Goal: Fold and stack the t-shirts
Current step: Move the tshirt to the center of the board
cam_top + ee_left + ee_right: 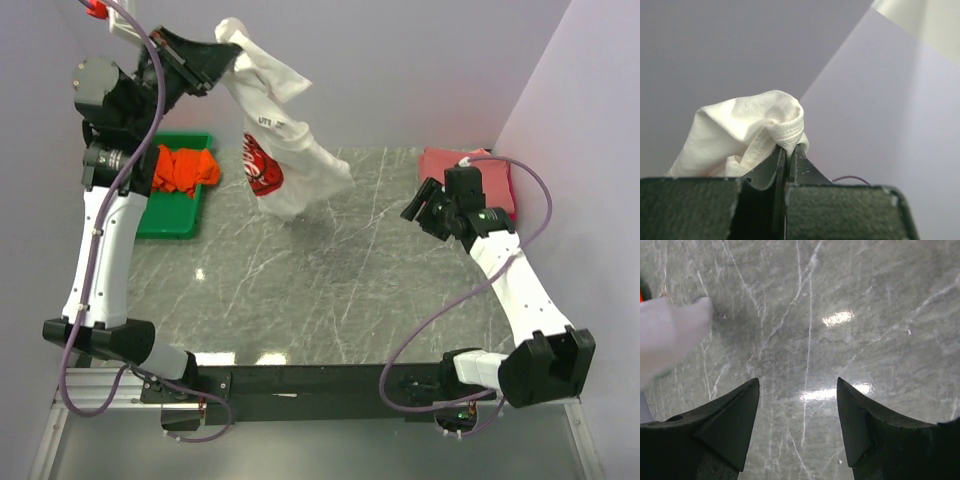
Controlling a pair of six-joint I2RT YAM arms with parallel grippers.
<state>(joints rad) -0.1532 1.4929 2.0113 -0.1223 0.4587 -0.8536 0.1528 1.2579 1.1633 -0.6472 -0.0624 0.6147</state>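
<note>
Raised toward eleven o'clock, the left gripper (231, 43) pinched the white cloth t-shirt with red chest print (277, 150), which hung over the grey marbled table (350, 300). At three o'clock, the right gripper (414, 211) gaped empty.

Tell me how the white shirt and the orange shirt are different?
The white shirt hangs in the air, pinched by the left hand; the orange shirt lies in the green tray with no hand on it. The white shirt droops down long; the orange shirt is bunched in a heap. The white shirt shows a red print; the orange shirt shows none. Neither is folded.
</note>
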